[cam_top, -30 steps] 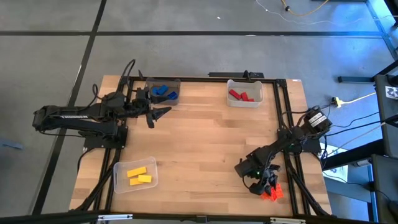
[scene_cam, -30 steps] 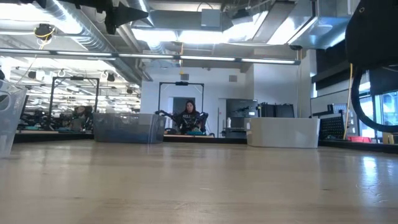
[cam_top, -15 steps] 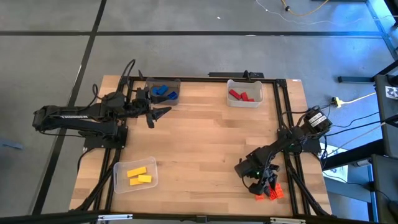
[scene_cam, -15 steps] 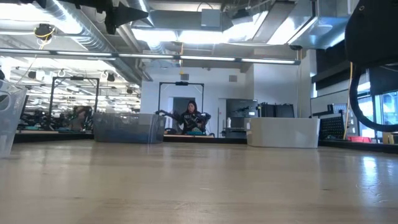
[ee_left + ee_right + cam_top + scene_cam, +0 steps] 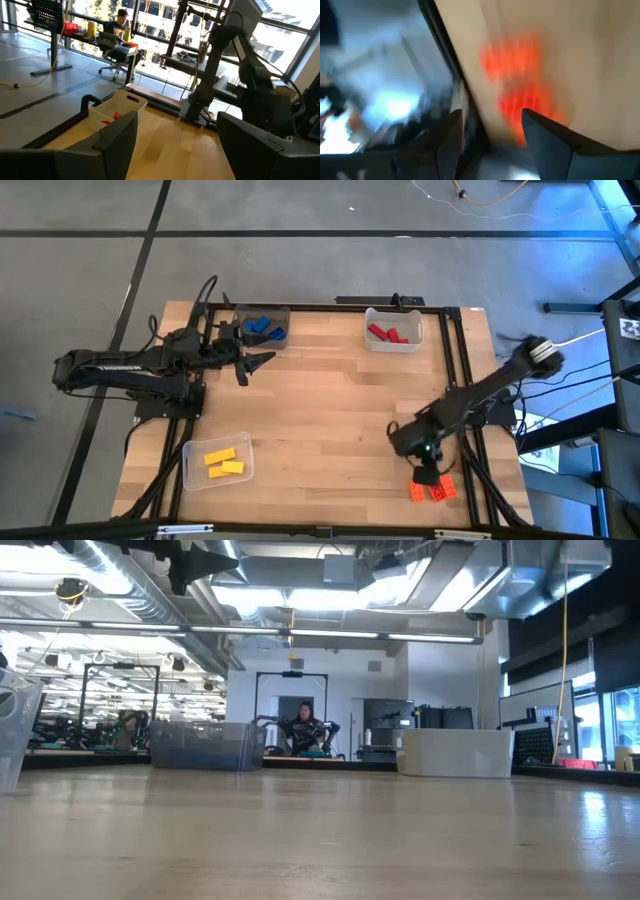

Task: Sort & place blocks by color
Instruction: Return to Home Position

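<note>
The right claw (image 5: 431,471) hangs low over the near right corner of the wooden tabletop (image 5: 330,410). Its two dark fingers are spread apart and pinch nothing. Just past its fingertips lie the small orange studded plastic blocks (image 5: 432,490). They are bunched together on the tabletop beside the black frame rail (image 5: 470,470), and there are three of them.

The left claw (image 5: 258,362) waits over the far left part of the tabletop, its fingers spread wide and empty. Just beside it, toward the far edge, stands a clear rectangular plastic bin (image 5: 288,315) holding the small blue studded plastic blocks (image 5: 262,327). Ahead of the left claw, well apart along the same far edge, an opaque white plastic bin (image 5: 418,320) holds the small red studded plastic blocks (image 5: 385,333). Well apart from the left claw toward the near left corner, another clear plastic bin (image 5: 190,475) holds the small yellow studded plastic blocks (image 5: 223,462), which lie side by side.

From the right claw, the yellow blocks sit far across the tabletop near the same near edge. The red blocks sit well apart from it toward the far edge.

In the room beyond the tabletop, a person (image 5: 120,20) sits at a desk.
</note>
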